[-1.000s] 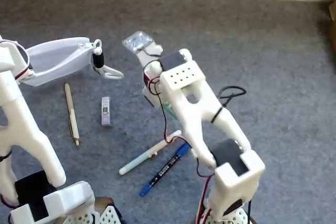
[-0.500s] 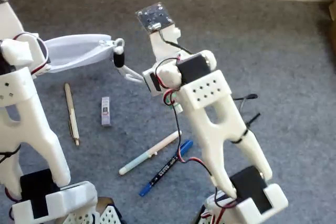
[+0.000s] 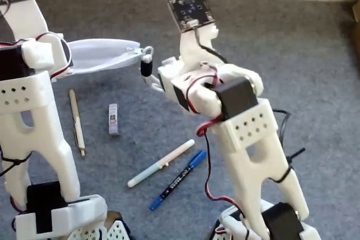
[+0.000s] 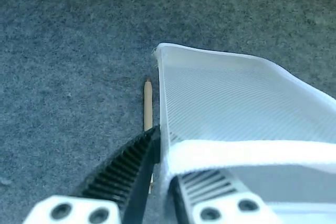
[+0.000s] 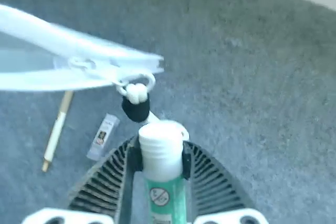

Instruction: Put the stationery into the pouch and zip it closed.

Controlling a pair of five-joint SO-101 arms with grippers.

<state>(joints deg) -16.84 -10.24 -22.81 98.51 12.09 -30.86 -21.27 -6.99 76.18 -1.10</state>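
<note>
White-capped glue stick (image 5: 160, 179) sits gripped in right claw (image 5: 160, 149), near pouch (image 5: 63, 61).

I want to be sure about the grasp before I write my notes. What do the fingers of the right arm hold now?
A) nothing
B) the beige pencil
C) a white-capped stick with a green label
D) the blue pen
C: in the right wrist view the fingers of the right gripper are shut on the white-capped stick.
</note>
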